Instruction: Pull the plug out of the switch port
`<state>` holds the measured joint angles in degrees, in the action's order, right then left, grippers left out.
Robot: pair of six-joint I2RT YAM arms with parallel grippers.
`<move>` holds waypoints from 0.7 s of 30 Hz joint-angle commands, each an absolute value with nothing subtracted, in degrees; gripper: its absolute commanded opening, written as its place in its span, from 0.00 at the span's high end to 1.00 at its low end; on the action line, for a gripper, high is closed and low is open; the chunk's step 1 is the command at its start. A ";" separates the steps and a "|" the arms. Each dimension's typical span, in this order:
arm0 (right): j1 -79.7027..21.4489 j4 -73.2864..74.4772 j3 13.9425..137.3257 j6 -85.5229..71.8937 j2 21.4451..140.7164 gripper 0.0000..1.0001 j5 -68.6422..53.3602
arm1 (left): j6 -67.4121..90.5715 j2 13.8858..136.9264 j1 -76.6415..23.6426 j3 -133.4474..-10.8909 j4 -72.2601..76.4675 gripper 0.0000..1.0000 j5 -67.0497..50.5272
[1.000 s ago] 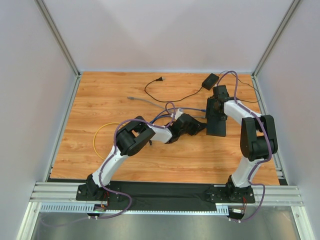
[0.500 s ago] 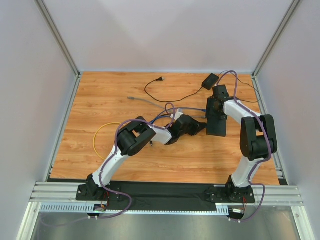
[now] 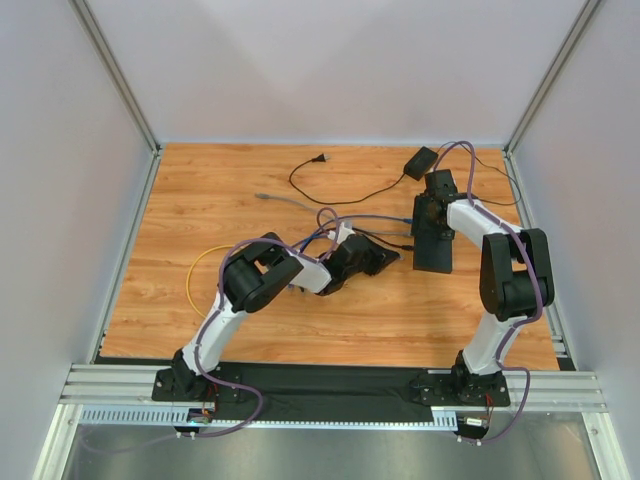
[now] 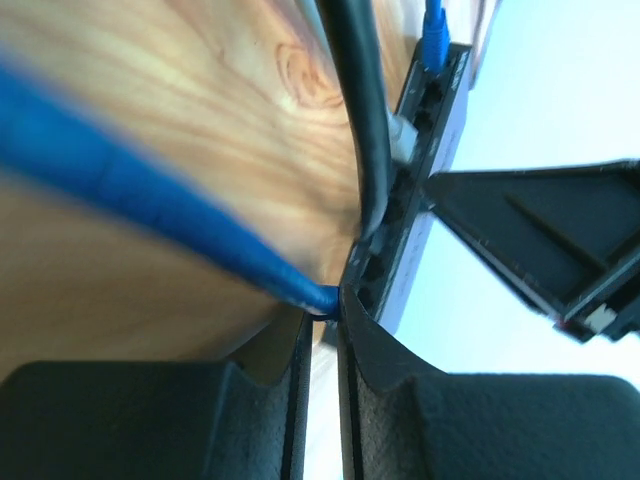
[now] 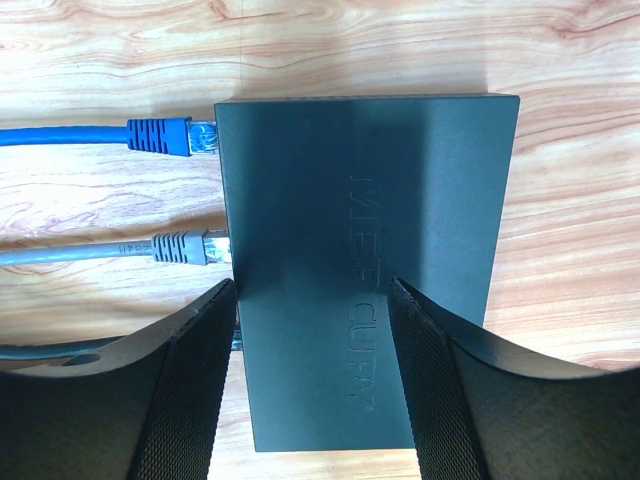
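The switch [image 3: 434, 255] is a flat black box lying at the right of the wooden table, its port edge [image 4: 425, 130] facing left. My right gripper [image 3: 433, 222] is held part open over it. My left gripper [image 3: 388, 258] lies low just left of the port edge. Its jaws [image 4: 325, 310] stand a narrow slit apart, pinching a blue cable [image 4: 150, 190] near its plug [image 4: 322, 298] at their tips. The plug is out of its port, just left of the switch's edge.
A second blue plug [image 5: 165, 135] and a grey plug [image 5: 180, 246] sit in the ports, and a black cable [image 4: 365, 120] runs beside them. A small black adapter [image 3: 420, 162] with its cord lies at the back. A grey cable end [image 3: 262, 197] and a yellow loop [image 3: 195, 270] lie at left.
My left gripper has drawn back to the left, away from the switch, and its jaws have narrowed. The right arm and the switch have stayed put.
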<state>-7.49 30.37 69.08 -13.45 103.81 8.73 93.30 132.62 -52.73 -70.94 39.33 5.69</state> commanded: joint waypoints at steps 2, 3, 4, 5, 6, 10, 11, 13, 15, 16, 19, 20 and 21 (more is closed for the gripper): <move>-6.86 33.66 67.59 -13.97 107.05 0.36 10.02 | 83.25 124.57 -52.47 -67.33 29.02 0.92 7.47; -6.86 33.66 67.59 -14.06 107.22 0.36 9.76 | 79.14 122.98 -52.47 -67.15 25.96 0.92 7.21; -6.86 33.66 67.67 -13.98 107.23 0.36 9.76 | 77.27 119.83 -52.47 -66.89 24.19 0.92 7.03; -6.86 33.75 67.68 -14.06 107.23 0.36 9.76 | 75.08 118.14 -52.56 -66.62 22.26 0.92 7.03; -6.86 33.84 67.59 -13.98 107.14 0.36 9.76 | 71.58 116.56 -52.73 -66.27 18.84 0.92 7.21; -6.86 33.49 67.41 -14.06 106.70 0.37 9.32 | 64.54 106.30 -53.87 -62.77 9.68 0.93 10.10; -6.86 33.57 67.50 -14.06 106.79 0.36 9.23 | 63.55 104.43 -54.49 -61.80 8.45 0.93 10.98; -6.86 33.57 67.59 -14.15 106.79 0.36 9.14 | 61.27 99.35 -55.19 -58.99 4.06 0.93 14.05; -6.77 33.75 67.67 -14.15 106.96 0.37 8.88 | 60.73 95.99 -55.55 -56.88 0.29 0.94 16.33; -6.85 33.75 67.59 -14.24 106.88 0.37 8.79 | 60.65 92.50 -55.55 -54.17 -1.22 0.93 17.30; -6.77 33.49 67.50 -14.24 106.52 0.37 8.17 | 59.50 85.11 -55.63 -49.76 -5.79 0.94 21.17; -6.85 33.40 67.50 -14.24 106.52 0.37 8.09 | 59.59 83.51 -55.55 -48.88 -8.67 0.94 22.57; -6.86 33.40 67.50 -14.33 106.52 0.37 8.00 | 59.50 81.84 -55.55 -48.00 -9.92 0.94 25.11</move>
